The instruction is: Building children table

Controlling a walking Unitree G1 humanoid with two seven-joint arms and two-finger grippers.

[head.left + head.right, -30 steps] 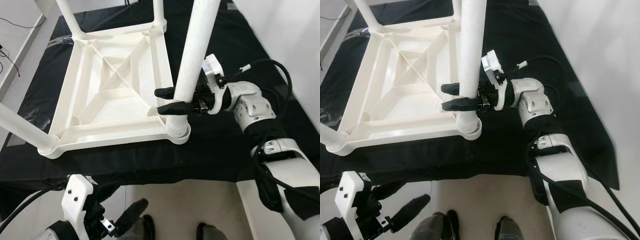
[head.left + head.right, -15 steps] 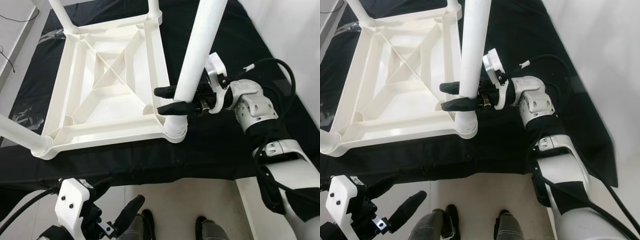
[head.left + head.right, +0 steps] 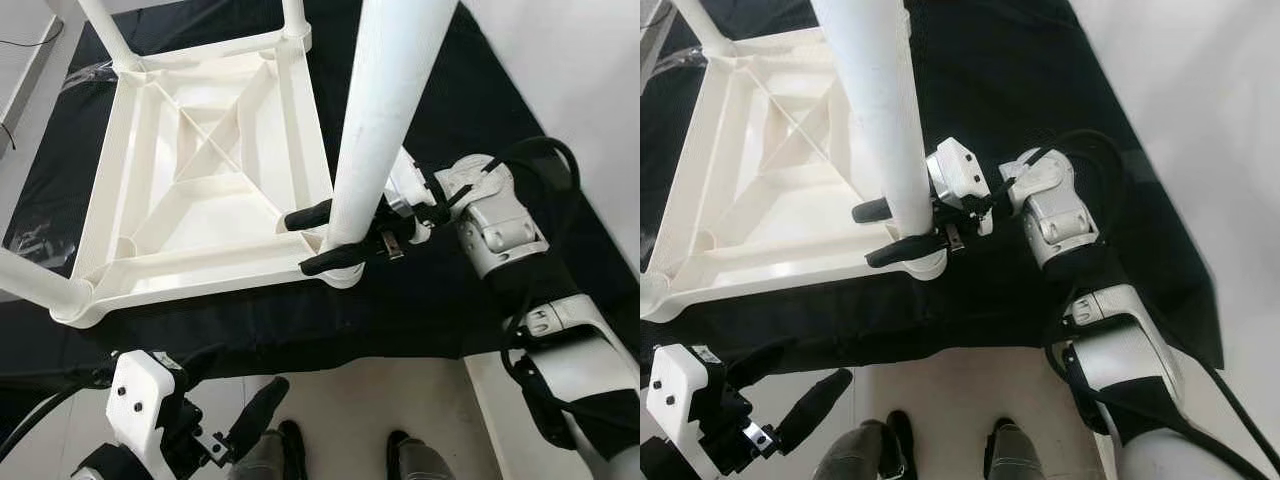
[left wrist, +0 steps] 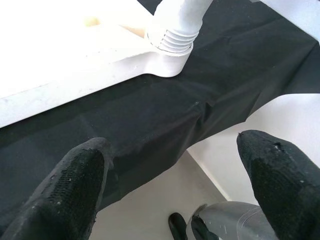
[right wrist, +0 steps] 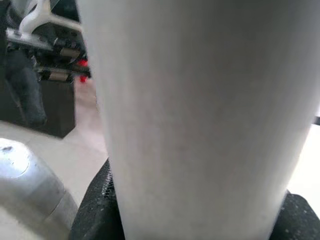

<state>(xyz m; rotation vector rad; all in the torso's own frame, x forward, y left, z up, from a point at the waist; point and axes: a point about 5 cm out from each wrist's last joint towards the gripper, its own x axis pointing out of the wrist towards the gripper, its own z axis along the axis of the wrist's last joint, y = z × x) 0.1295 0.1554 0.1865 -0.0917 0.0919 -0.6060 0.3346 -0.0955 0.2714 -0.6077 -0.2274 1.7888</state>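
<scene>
A white plastic table top (image 3: 200, 262) lies upside down on a black cloth (image 3: 480, 90). Its near-right leg (image 3: 380, 100) stands in the corner socket (image 4: 172, 37), where the thread still shows. My right gripper (image 3: 305, 242) is shut on this leg just above the socket, one black finger on each side. Up close, the leg (image 5: 200, 115) sits between the finger pads (image 5: 95, 210). My left gripper (image 3: 235, 385) hangs open below the cloth's front edge, with nothing between its fingers (image 4: 75, 190).
Three more legs stand in the other corners: near left (image 3: 30, 285), far left (image 3: 105, 30) and far right (image 3: 292, 12). The cloth drapes over the front edge. Pale floor (image 3: 350, 400) lies below, with two dark feet (image 3: 405, 460) on it.
The view has shifted. My right wrist has turned and its fingers sit lower on the leg, nearer the socket. The leg now leans more toward the camera. The left gripper stays low and open.
</scene>
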